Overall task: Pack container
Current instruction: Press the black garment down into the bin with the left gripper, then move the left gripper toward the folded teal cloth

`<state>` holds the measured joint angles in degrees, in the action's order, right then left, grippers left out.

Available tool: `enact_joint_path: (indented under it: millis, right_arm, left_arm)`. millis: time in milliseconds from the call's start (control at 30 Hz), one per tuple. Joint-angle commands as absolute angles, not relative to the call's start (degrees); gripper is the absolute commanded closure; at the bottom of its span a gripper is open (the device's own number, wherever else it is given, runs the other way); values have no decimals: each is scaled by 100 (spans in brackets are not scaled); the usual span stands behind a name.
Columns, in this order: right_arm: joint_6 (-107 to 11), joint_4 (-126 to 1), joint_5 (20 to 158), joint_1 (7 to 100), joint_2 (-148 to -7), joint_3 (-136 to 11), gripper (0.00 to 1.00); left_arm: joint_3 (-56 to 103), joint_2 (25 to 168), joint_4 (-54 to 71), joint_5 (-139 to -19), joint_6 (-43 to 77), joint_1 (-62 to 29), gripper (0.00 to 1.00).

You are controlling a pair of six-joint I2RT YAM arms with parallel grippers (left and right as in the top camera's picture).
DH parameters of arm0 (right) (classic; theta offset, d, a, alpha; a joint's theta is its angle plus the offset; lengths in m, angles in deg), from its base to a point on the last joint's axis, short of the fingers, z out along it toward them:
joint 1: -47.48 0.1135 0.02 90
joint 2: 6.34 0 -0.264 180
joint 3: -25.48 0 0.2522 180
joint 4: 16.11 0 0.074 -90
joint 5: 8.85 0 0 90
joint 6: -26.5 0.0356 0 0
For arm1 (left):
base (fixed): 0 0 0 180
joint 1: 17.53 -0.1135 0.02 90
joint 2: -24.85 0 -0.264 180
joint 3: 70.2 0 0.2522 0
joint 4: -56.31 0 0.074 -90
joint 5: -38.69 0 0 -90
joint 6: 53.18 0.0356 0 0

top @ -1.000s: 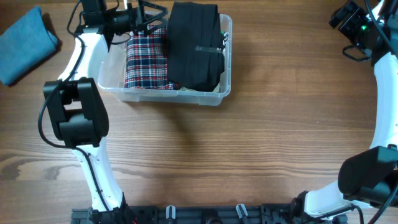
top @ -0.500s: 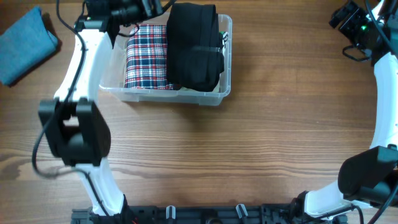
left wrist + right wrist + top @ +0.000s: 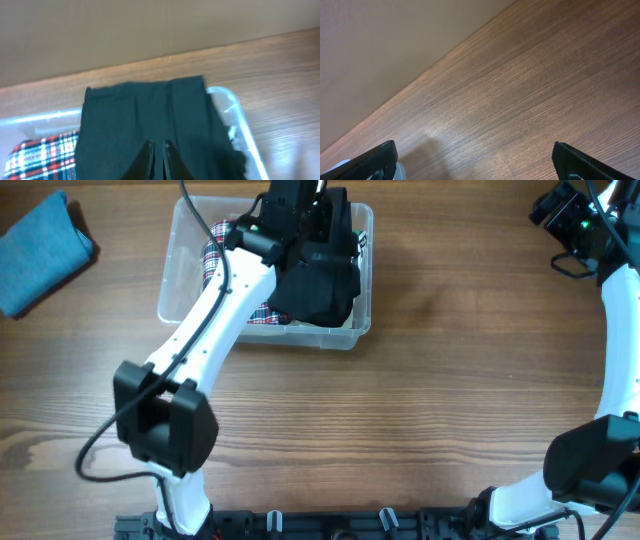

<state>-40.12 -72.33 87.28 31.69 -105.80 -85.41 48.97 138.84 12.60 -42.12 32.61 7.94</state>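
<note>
The container (image 3: pixel 181 268) is packed beneath the left gripper (image 3: pixel 157 159)
The black garment (image 3: pixel 325 275), directly under the nearly closed, empty jaws, is best pressed down squarely beside the plaid garment (image 3: pixel 213 258); the right gripper (image 3: pixel 475 160) is held wide open.

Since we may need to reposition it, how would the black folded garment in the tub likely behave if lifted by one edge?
The black garment is folded fabric, so it would probably sag and unfold. It sits proud of the container rim, so a push might bunch it.
</note>
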Motion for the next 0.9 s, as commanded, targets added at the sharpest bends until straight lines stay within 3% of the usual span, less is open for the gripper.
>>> enact_joint_path:
  millis: [0,200,367,500,600,767,800,833,867]
  right_arm:
    - [-3934,-7222,8669,3191,-10632,-8604,0]
    - [-3931,-7222,8671,3191,-10632,-8604,0]
    - [-3931,-7222,8669,3191,-10632,-8604,0]
    - [-3934,-7222,8671,3191,-10632,-8604,0]
    - [-3934,-7222,8671,3191,-10632,-8604,0]
    - [-3934,-7222,8669,3191,-10632,-8604,0]
    - [-3934,-7222,8671,3191,-10632,-8604,0]
    - [-3934,-7222,8671,3191,-10632,-8604,0]
    - [-3934,-7224,8671,3191,-10632,-8604,0]
  left_arm:
    - [4932,14343,1275,-4120,2837,810,95]
    - [4932,15526,1190,-5016,2083,893,96]
    - [4932,16343,1211,-5045,1961,1109,96]
    - [4934,16256,1273,-5045,1963,1144,96]
    - [4934,15762,1144,-5045,1963,1144,89]
    - [4934,14107,700,-5040,1968,1129,71]
    - [4934,13701,534,-5029,1974,1120,63]
    - [4934,13432,431,-4999,1987,1103,45]
    - [4934,13218,357,-4927,1987,1076,36]
